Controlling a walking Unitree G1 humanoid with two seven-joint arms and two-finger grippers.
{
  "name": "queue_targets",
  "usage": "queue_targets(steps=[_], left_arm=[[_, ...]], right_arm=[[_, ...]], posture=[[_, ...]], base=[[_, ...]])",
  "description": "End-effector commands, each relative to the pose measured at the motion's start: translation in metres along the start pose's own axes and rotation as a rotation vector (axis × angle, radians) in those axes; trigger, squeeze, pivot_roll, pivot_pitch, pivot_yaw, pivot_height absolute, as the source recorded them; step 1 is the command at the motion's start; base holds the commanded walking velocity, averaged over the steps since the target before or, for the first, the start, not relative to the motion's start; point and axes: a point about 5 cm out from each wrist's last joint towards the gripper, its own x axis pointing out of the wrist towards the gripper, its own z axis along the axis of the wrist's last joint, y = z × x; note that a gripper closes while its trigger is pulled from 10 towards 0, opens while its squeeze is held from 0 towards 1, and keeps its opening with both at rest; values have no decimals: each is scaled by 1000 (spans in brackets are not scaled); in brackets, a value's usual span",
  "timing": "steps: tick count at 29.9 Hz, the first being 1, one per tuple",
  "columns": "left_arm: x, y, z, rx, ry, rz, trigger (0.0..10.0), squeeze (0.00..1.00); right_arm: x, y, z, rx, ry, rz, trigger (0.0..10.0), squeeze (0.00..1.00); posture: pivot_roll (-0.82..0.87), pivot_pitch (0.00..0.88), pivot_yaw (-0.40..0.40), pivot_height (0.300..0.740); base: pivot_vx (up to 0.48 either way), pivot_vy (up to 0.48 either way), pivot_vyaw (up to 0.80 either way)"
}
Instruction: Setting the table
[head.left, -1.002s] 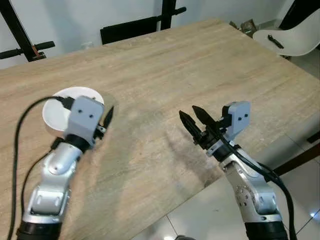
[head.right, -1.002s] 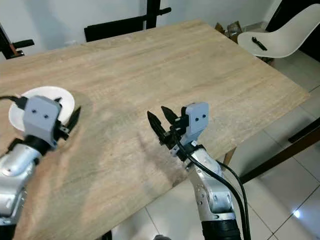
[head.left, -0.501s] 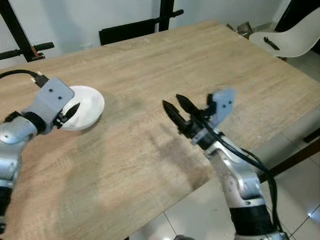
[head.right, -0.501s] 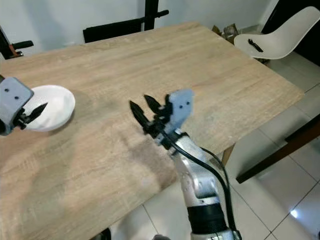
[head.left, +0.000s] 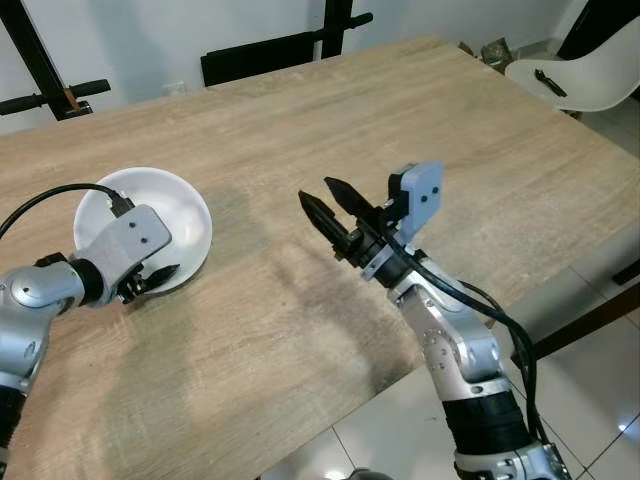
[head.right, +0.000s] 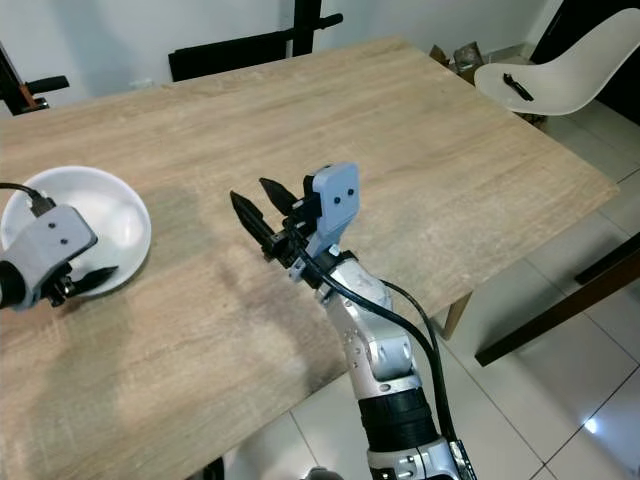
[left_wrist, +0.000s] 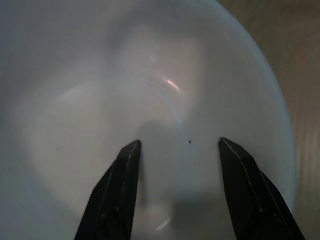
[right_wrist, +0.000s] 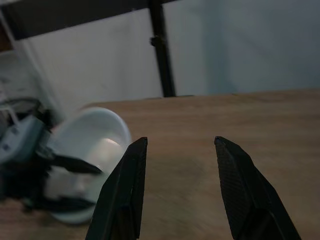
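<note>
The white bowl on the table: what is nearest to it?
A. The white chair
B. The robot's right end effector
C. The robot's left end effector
C. The left end effector sits at the rim of the white bowl, fingers open.

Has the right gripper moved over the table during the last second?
Yes. The right gripper, its fingers open, has moved toward the robot's left across the wooden table, away from the table's right edge and closer to the white bowl.
</note>
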Motion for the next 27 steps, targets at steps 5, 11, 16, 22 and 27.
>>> queue_targets(steps=[5,11,16,22,27], left_arm=[[10,-31,-15,-86,27,-51,10000,0],[9,-42,-12,-107,7,-69,10000,0],[-7,-61,-12,-129,1,-91,10000,0],[-16,-79,-16,-151,9,-129,10000,0],[-16,-87,-14,-162,6,-144,10000,0]], right_arm=[[17,23,-5,93,42,171,10000,0],[19,29,-24,63,143,227,10000,0],[19,23,-49,106,240,207,10000,0],[26,25,-60,177,260,212,10000,0],[28,29,-65,251,269,256,10000,0]], posture=[[-53,78,7,740],[-50,77,-12,740],[-46,78,-31,740],[-37,78,-36,740],[-26,77,-36,740]], base=[[0,0,0],[0,0,0],[0,0,0],[0,0,0],[0,0,0]])
